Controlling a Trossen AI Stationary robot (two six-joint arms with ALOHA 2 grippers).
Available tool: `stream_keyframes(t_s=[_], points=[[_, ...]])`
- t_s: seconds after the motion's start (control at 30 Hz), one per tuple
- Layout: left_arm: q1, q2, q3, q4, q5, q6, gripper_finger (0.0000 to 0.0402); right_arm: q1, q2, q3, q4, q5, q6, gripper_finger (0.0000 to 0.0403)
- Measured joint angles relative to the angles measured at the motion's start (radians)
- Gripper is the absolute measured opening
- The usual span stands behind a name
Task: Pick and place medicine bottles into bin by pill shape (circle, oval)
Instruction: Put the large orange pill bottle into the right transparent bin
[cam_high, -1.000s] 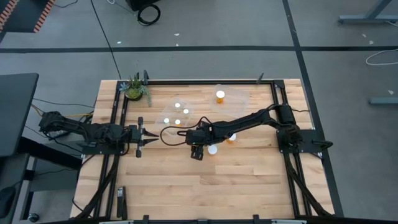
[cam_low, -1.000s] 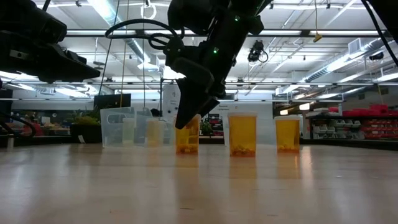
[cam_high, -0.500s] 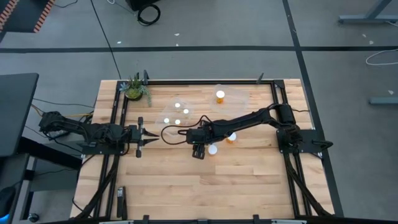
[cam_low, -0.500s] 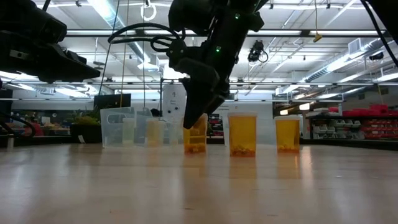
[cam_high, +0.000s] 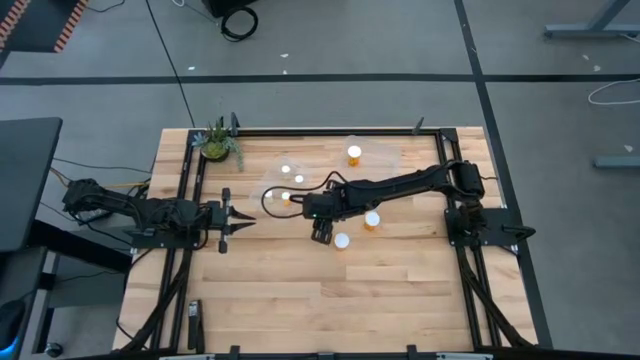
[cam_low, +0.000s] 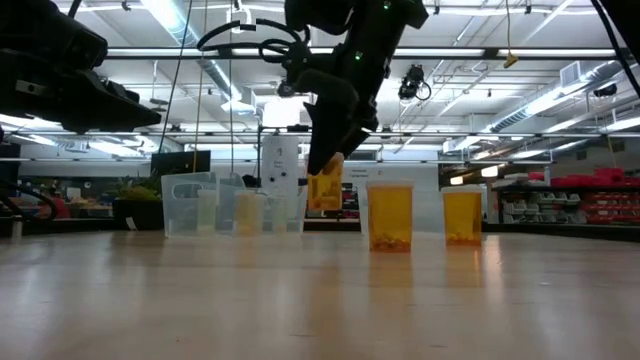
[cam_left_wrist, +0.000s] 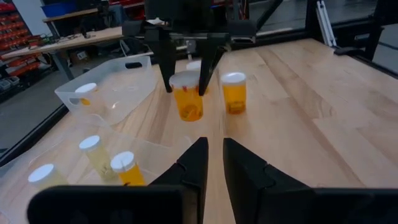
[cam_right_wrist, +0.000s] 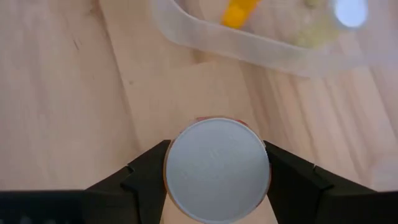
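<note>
Right gripper (cam_right_wrist: 216, 163) clamped on round white cap of amber bottle (cam_low: 325, 188), lifted clear of wood-grain table (cam_low: 320, 300), beside clear plastic bin (cam_left_wrist: 118, 93); bottle body hidden under cap in wrist view. Two more bottles (cam_low: 390, 216) upright on table. Left gripper (cam_left_wrist: 211, 163) nearly closed, empty, waiting at left side. Bin contents blurred behind translucent walls

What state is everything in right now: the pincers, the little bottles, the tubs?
Right pincer: closed on a bottle.
Held orange plastic bottle with white cap: lifted clear of the table.
Two other orange bottles: standing on the table, capped.
Left pincer: closed, empty.
Clear plastic bin: holds four bottles.
Second clear bin: holds one.
</note>
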Motion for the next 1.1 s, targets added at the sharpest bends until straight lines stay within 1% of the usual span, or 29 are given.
stream_keyframes(t_s=[0.2, 0.4, 0.6, 0.83, 1.1], points=[[0.000, 0.000, 0.000, 0.000, 0.000, 0.000, 0.0061, -0.006, -0.038, 0.000, -0.020, 0.003, -0.003, 0.0236], [0.000, 0.000, 0.000, 0.000, 0.000, 0.000, 0.0052, -0.008, -0.095, 0.000, -0.054, 0.051, -0.003, 0.0236], [0.000, 0.000, 0.000, -0.001, 0.000, 0.000, 0.0054, -0.019, -0.124, 0.000, -0.099, 0.054, 0.007, 0.0236], [0.000, 0.000, 0.000, 0.000, 0.000, 0.000, 0.0062, -0.032, -0.125, 0.000, -0.152, 0.049, 0.011, 0.0236], [0.000, 0.000, 0.000, -0.001, 0.000, 0.000, 0.0053, -0.032, -0.164, 0.000, -0.201, 0.045, 0.033, 0.0236]])
